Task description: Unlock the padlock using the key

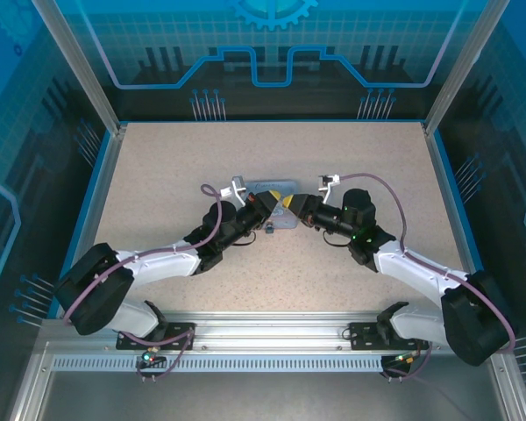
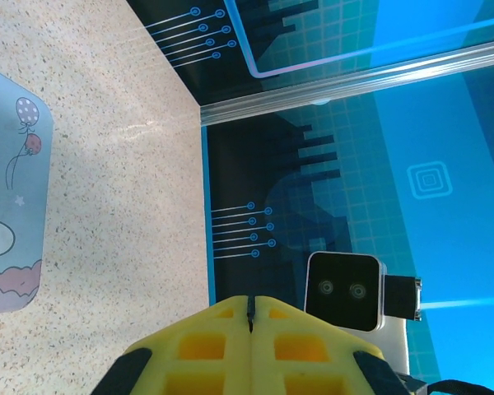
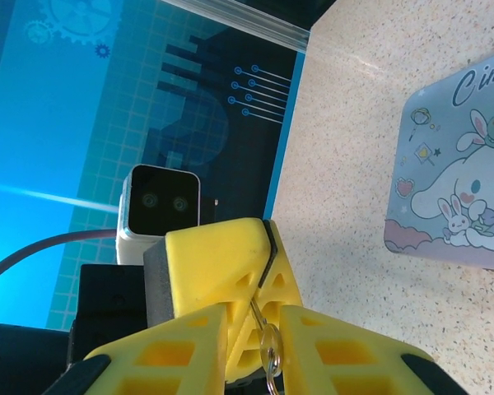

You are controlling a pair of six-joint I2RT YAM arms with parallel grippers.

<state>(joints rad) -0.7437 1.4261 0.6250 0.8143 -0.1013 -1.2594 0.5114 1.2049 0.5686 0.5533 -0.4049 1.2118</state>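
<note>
Key (image 3: 258,313): thin stiff sliver, light, prob. slippery; grip nr ring end. Left fingers (image 3: 218,263) pinch it; right fingers (image 3: 309,337) narrow alongside, hold unclear.

bright even light throughout, faint shadows, sharp frames, little glare.

"Cinn", cut off at the edge, on the cartoon tin (image 3: 445,189)
</note>
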